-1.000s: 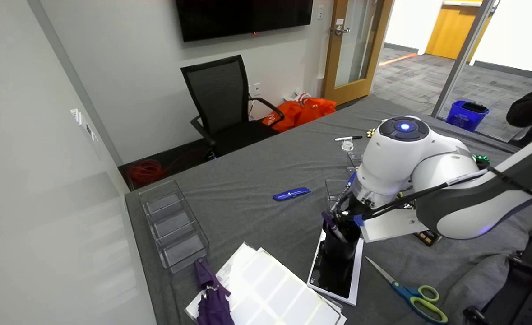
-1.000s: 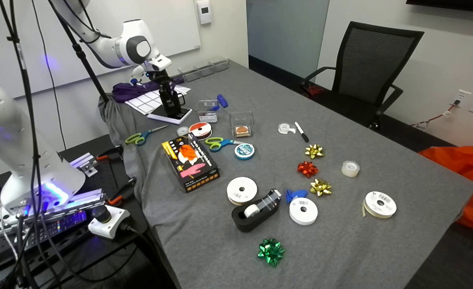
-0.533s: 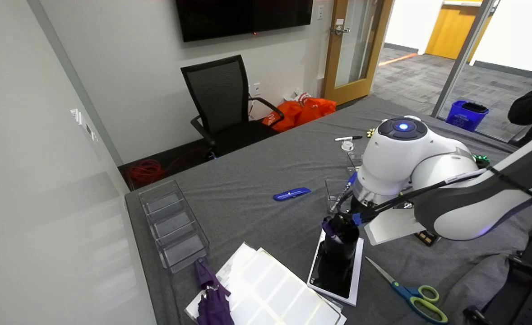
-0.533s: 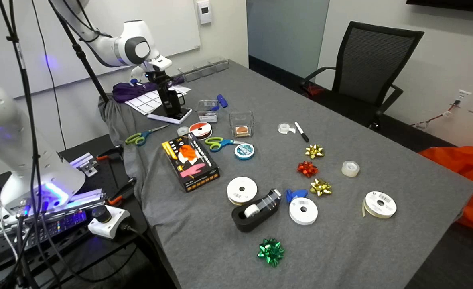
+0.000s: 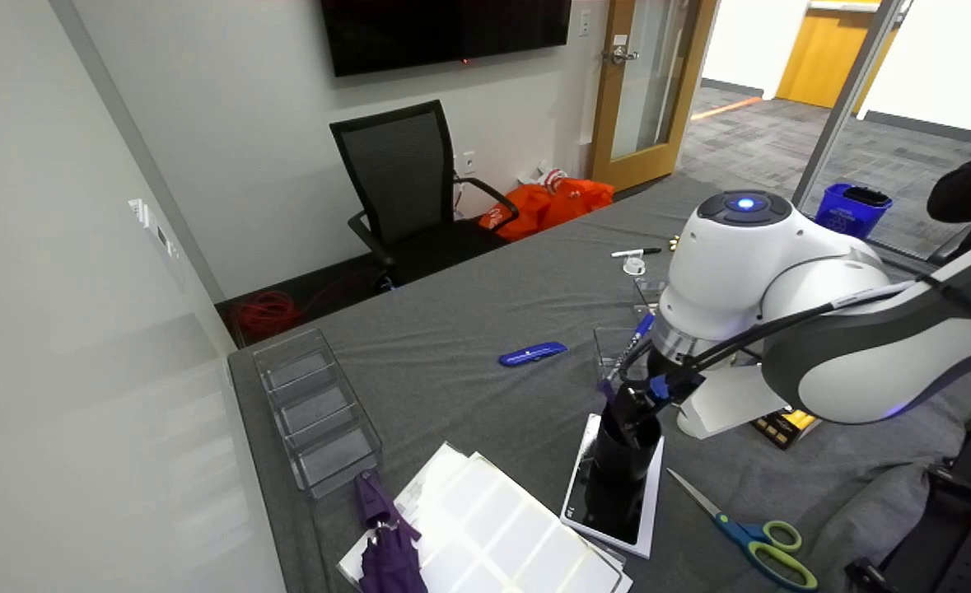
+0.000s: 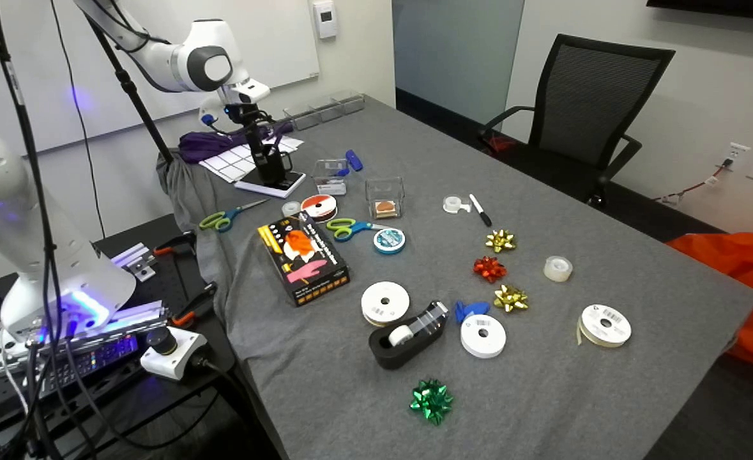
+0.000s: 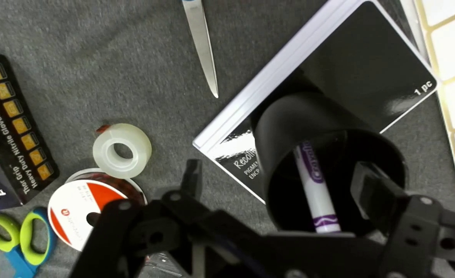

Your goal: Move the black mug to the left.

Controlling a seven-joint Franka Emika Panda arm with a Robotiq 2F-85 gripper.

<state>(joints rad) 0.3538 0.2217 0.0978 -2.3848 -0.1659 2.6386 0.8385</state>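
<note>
The black mug [image 5: 621,465] stands upright on a flat black package with pale edges [image 5: 604,511], and its handle shows beside it in an exterior view [image 6: 285,160]. Seen from the wrist, the mug [image 7: 295,119] has its mouth towards me and a white and purple marker [image 7: 318,189] leaning inside. My gripper [image 7: 281,181] is open, tilted over the rim. One finger [image 7: 378,189] overlaps the mug's mouth; whether it reaches inside I cannot tell. The opposite finger [image 7: 191,177] is outside the mug, apart from its wall. The mug's base is partly hidden.
White label sheets [image 5: 493,527] and a purple umbrella [image 5: 386,543] lie near the package. Scissors [image 5: 740,527], a clear divided tray [image 5: 318,412] and a blue cutter [image 5: 532,354] are around. A glove box [image 6: 303,255], tape dispenser [image 6: 408,335] and several ribbon spools cover the table further off.
The jaws have opened. The arm has lifted a little and drawn back slightly towards its base, while the mug stays on the package in about the same place.
</note>
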